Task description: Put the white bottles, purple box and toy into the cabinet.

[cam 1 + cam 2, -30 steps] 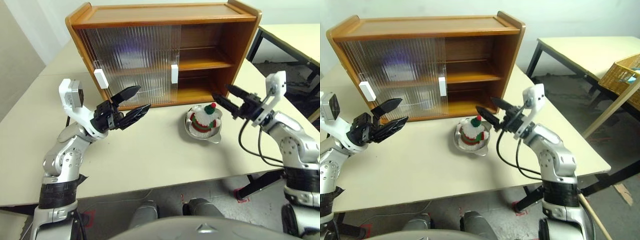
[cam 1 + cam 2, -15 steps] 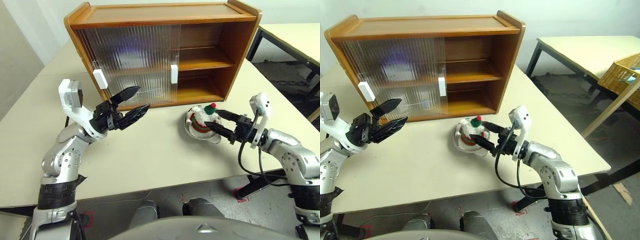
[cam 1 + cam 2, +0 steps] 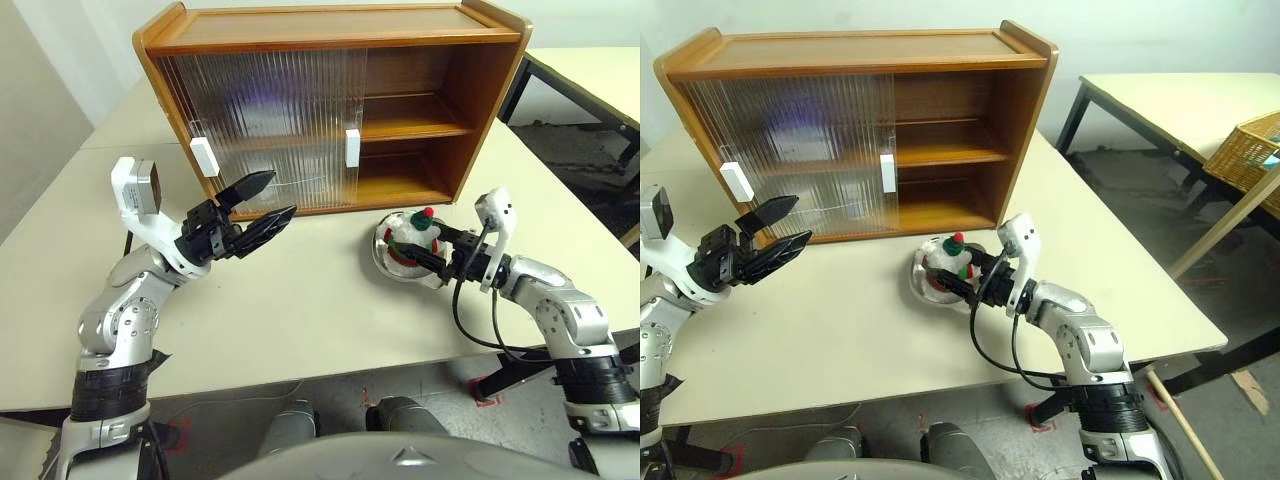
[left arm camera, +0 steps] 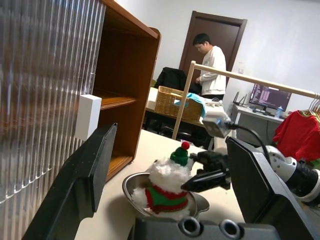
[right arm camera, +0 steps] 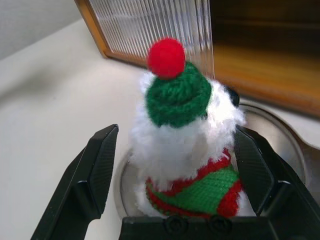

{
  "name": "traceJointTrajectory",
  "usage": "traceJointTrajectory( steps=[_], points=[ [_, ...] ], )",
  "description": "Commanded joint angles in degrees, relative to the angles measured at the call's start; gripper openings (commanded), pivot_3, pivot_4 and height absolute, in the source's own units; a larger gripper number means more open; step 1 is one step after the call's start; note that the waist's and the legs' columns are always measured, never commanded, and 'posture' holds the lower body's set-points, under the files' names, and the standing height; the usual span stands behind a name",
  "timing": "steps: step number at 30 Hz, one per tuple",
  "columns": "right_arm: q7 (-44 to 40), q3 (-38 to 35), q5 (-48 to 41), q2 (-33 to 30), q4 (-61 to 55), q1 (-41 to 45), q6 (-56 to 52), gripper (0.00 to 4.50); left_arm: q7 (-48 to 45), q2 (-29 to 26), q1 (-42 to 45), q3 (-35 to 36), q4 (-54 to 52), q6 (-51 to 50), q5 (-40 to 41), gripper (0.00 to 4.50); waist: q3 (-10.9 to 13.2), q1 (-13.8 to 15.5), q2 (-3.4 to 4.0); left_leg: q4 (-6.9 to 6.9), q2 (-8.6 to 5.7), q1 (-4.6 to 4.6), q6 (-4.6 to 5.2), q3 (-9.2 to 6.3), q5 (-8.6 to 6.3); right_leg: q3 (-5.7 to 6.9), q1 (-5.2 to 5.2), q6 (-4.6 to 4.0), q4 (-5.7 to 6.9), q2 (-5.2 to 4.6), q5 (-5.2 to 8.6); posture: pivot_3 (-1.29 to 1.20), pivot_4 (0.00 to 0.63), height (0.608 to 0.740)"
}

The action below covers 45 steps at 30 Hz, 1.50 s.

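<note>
Indoors, cream table (image 3: 300, 310), cabinet (image 3: 330, 100), second table (image 3: 1170, 100)

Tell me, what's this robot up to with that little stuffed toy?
The right gripper has its open fingers on either side of the toy, which sits in a steel bowl before the cabinet. It hasn't closed on it yet. The left gripper hangs open near the cabinet's sliding doors.

A pale worktop (image 3: 300, 300) carries the wooden cabinet (image 3: 330, 100) at its far side and, just in front of it, a steel bowl (image 3: 383, 262) holding the toy (image 3: 412, 240).
</note>
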State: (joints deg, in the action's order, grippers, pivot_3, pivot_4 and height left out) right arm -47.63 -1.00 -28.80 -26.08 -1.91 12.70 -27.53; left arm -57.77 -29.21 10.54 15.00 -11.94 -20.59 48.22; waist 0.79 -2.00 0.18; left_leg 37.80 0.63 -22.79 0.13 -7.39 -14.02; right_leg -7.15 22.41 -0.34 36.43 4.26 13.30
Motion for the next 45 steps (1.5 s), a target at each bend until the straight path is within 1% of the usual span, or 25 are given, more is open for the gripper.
traceJointTrajectory(
  steps=[1,8,17,18,19,24,27,30,32,38,44,45],
  points=[
    [-1.01,0.13,1.39,-0.65,1.5,-0.98,1.72,4.45,0.23,-0.44,-0.19,0.57,-0.9,-0.37,0.43,4.5,0.0,0.05,0.0,0.0,0.0,0.0,-0.02,0.0,-0.01,0.0,0.0,0.0,-0.01,0.0,0.0,-0.04,0.03,0.74],
    [-1.74,-0.13,2.11,-0.85,2.91,-2.25,3.55,4.45,0.23,-0.17,0.0,0.17,-0.87,-0.28,0.38,4.5,0.0,0.14,0.0,0.0,0.0,0.0,-0.05,0.0,-0.03,0.0,0.0,-0.01,-0.02,-0.01,0.01,-0.05,0.032,0.74],
    [-2.07,-0.39,2.04,0.08,4.69,-1.06,4.41,4.45,-0.02,-0.23,0.61,0.1,-0.31,-0.1,0.19,4.5,0.0,0.12,0.0,0.0,0.0,-0.01,-0.07,0.0,-0.04,0.0,-0.01,-0.01,-0.03,-0.01,0.01,-0.05,0.031,0.74],
    [-2.12,-0.44,2.03,0.18,4.9,-0.85,4.57,4.07,-0.03,-0.22,0.64,0.08,-0.31,-0.08,0.16,4.5,0.0,0.12,0.0,0.0,0.01,-0.01,-0.07,0.0,-0.04,0.0,-0.01,-0.01,-0.03,-0.01,0.01,-0.05,0.031,0.74],
    [-2.21,-0.47,2.0,0.26,5.1,-0.64,4.69,3.86,0.0,-0.19,0.67,0.07,-0.33,-0.08,0.14,4.5,0.0,0.11,0.0,0.0,0.01,-0.01,-0.07,0.0,-0.04,0.0,0.0,-0.01,-0.03,-0.01,0.01,-0.05,0.031,0.74],
    [-2.67,-0.58,2.0,0.35,5.85,0.02,5.31,1.96,-0.06,-0.17,0.69,0.08,-0.17,0.07,-0.01,4.5,0.0,0.11,0.0,0.0,0.01,-0.01,-0.07,0.0,-0.04,0.0,0.0,-0.01,-0.03,-0.01,0.01,-0.05,0.026,0.74],
    [-3.06,-0.99,1.67,0.24,6.03,0.79,5.55,0.97,-0.11,-0.16,0.72,0.01,-0.04,0.12,-0.12,4.5,0.0,0.11,0.0,0.0,0.01,-0.01,-0.07,0.0,-0.04,0.0,0.0,-0.01,-0.03,-0.01,0.01,-0.05,0.026,0.74],
    [-3.3,-1.61,0.67,0.14,5.17,2.02,4.88,0.36,-0.32,-0.1,0.89,-0.14,0.35,0.22,-0.29,4.5,0.0,0.08,0.0,0.0,0.01,-0.01,-0.07,0.0,-0.04,0.0,0.0,-0.02,-0.03,-0.01,0.01,-0.06,0.024,0.74],
    [-3.48,-2.2,-0.49,-0.02,4.02,3.22,3.81,0.21,-0.48,0.0,1.09,-0.34,0.64,0.28,-0.43,4.5,0.0,0.03,0.0,0.0,0.01,-0.01,-0.07,0.0,-0.04,0.0,0.0,-0.02,-0.03,-0.01,0.0,-0.06,0.023,0.74],
    [-3.22,-4.7,-4.32,-0.75,1.7,8.91,0.43,0.2,-1.0,0.17,1.51,-0.67,1.18,0.4,-0.68,4.5,0.0,-0.1,0.0,0.0,0.01,-0.01,-0.06,0.01,-0.04,0.0,0.01,-0.04,-0.03,0.0,0.0,-0.07,0.02,0.74],
    [-0.79,-7.4,-5.1,0.09,5.83,17.93,1.19,0.2,-1.25,0.29,1.6,-0.78,1.34,0.51,-0.85,4.5,-0.01,-0.2,0.0,0.0,0.0,-0.01,-0.04,0.0,-0.03,0.01,0.01,-0.1,-0.03,0.0,-0.04,-0.07,0.018,0.74],
    [-0.35,-7.73,-4.73,0.38,6.93,19.29,2.06,0.2,-1.23,0.33,1.63,-0.8,1.34,0.52,-0.87,4.5,-0.01,-0.2,0.0,0.0,0.01,-0.01,-0.04,0.0,-0.03,0.01,0.01,-0.35,-0.03,0.0,-0.19,-0.07,0.018,0.74]
  ],
)
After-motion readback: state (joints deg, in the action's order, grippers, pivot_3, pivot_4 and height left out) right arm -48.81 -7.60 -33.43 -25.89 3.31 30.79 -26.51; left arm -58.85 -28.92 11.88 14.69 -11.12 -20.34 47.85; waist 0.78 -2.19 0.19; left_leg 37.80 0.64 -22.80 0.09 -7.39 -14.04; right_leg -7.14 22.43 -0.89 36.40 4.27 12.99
